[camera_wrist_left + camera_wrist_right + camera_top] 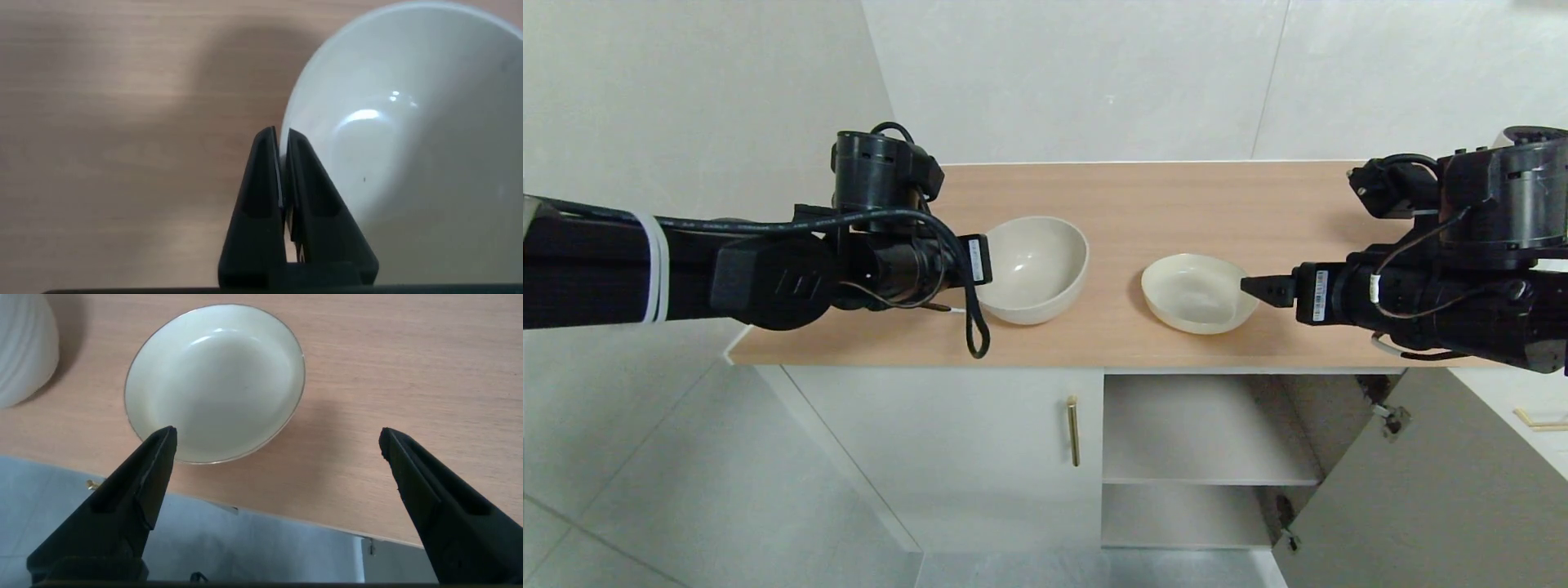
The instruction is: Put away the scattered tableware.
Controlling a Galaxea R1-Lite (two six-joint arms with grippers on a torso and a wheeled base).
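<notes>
Deep glossy cream bowl (1033, 269), tilted on pale wood-grain countertop (1143, 196), left-hand rim pinched in left gripper (282, 135), jaws all but closed; bowl's far side cut off in left wrist view. Shallow smooth cream dish (214, 380), thin dark rim, lying flat beside it, apart, just ahead of right gripper (278, 434), jaws spread wide, holding nothing.

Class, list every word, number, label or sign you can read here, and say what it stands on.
Left arm's sticker, behind the left claw: print too small to read.
Right arm's sticker, behind the right claw: too small to read.
No text: deep bowl, shallow bowl, counter.
</notes>
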